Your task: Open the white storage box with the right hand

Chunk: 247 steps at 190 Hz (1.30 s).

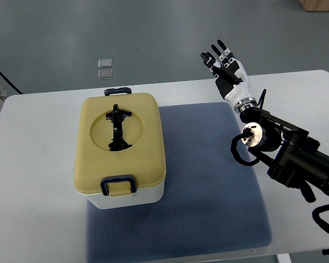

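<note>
A grey floor [153, 33] is stretching behind the white table [33, 219], which is carrying a blue mat [208, 181]. The storage box [120, 148], white with a yellow lid closed, is sitting on the mat's left part. I am holding my right hand [225, 67] over the table's far edge, fingers spread and empty, well apart from the box.

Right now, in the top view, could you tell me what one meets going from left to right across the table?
Bare white table → storage box with yellow lid → open stretch of blue mat → right hand, fingers spread, held apart from the box.
</note>
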Motion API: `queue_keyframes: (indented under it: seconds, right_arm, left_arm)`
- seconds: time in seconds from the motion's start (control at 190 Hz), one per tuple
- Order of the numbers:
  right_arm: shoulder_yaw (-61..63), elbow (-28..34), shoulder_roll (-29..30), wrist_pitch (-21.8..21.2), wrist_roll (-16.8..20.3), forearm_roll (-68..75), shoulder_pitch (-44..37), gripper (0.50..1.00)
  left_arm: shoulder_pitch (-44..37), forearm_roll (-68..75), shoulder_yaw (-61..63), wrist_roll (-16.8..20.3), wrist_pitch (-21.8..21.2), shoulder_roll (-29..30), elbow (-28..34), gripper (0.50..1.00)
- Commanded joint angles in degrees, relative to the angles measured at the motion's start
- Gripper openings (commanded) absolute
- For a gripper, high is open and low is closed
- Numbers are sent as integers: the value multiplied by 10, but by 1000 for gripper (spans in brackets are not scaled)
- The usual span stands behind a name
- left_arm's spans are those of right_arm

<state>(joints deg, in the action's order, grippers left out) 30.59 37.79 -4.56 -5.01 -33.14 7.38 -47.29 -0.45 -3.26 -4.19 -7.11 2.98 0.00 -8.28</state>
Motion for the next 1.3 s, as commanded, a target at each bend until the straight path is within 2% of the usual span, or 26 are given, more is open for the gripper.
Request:
queue_keyframes:
  seconds: [0.0,1.295]
  right_arm:
    - [0,0,0,0,0,0,0,930]
    - [-1,-9,-5,-3,0,1,-2,930]
  left_arm:
    - [0,0,0,0,0,0,4,1000]
    - [3,0,0,0,0,0,4,1000]
